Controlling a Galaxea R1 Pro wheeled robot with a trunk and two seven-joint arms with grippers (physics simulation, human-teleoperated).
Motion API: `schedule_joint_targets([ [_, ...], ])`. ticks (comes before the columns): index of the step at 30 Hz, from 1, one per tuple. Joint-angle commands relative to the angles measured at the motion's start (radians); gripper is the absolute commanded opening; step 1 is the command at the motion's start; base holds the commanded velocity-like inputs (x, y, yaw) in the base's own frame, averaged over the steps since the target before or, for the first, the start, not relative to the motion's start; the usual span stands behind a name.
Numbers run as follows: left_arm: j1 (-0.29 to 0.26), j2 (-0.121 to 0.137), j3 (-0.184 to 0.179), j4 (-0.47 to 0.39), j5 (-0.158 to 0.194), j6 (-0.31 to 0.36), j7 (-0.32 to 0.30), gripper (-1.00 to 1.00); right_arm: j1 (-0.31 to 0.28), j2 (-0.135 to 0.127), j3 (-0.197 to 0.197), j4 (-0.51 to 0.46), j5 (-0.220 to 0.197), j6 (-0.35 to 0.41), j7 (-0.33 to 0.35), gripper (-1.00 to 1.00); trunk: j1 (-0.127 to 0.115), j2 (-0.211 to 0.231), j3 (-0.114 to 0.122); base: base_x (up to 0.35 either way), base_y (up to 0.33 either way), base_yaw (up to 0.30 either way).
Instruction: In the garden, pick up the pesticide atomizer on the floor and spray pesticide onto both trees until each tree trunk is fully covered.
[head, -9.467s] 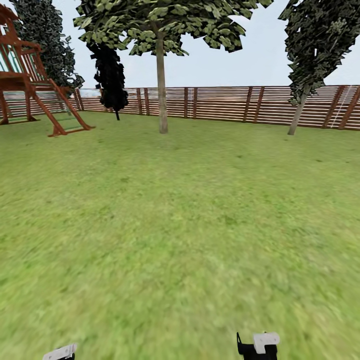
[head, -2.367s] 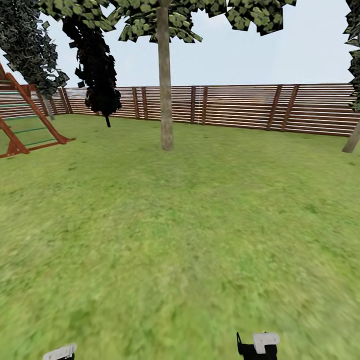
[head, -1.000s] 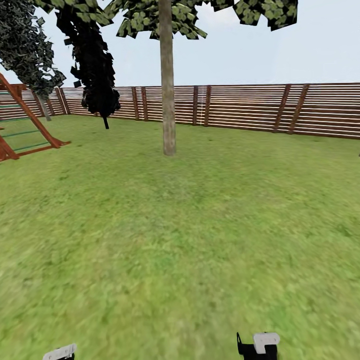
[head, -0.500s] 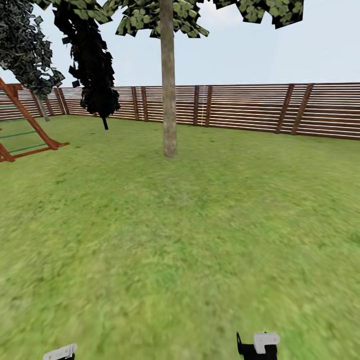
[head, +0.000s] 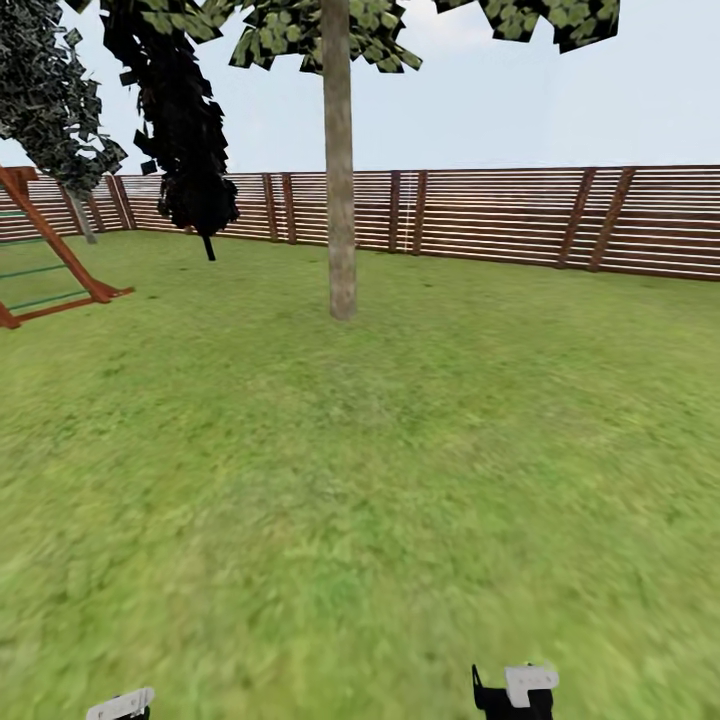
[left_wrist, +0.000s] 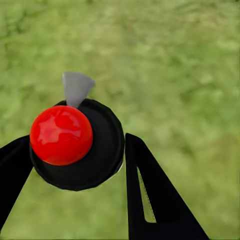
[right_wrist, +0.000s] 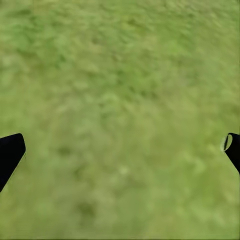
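**A:** Where's the pesticide atomizer (left_wrist: 75, 145)?

**B:** In the left gripper (left_wrist: 75, 165): the wrist camera looks down on its red top and black collar, set between the two dark fingers, which sit narrow against it. A grey nozzle tab pokes out from beside the red knob.

**A:** And the right gripper (right_wrist: 120, 150)?

**B:** Spread wide, nothing between the fingers, only lawn below.

**A:** The target?

**B:** The tree trunk (head: 340, 180) stands straight ahead of the atomizer, well apart across open grass, with the fence (head: 500, 215) behind it. A near-black cypress (head: 185, 130) and a climbing frame (head: 55, 265) lie off to the trunk's left.

**A:** What could go wrong?

**B:** Spraying from here would likely fall short of the trunk. I also can't tell which way that nozzle faces relative to the tree; a misaimed spray would leave the bark patchy.
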Motion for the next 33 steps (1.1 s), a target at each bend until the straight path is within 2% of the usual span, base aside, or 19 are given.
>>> schedule_joint_targets([
  [1, -0.001, 0.0, 0.009, 0.001, -0.009, -0.003, -0.005, -1.0, -0.001, -0.001, 0.009, 0.0, -0.007, -0.002, -0.003, 1.0, 0.0, 0.0, -0.001, 0.338, 0.077, 0.0],
  [10, -0.001, 0.001, 0.009, 0.001, -0.008, -0.003, -0.004, -1.0, 0.001, -0.001, 0.009, 0.0, -0.006, -0.002, -0.003, 1.0, 0.0, 0.0, -0.001, 0.338, 0.077, 0.0],
  [17, 0.001, 0.001, 0.008, 0.001, -0.01, -0.005, 0.051, -1.0, 0.001, -0.001, 0.009, 0.0, -0.006, -0.002, -0.003, 1.0, 0.0, 0.0, -0.001, 0.338, 0.077, 0.0],
  [33, 0.0, 0.003, 0.017, 0.001, -0.009, -0.004, 0.069, -1.0, 0.001, -0.001, 0.009, 0.0, -0.006, -0.002, -0.003, 1.0, 0.0, 0.0, -0.001, 0.339, 0.077, 0.0],
])
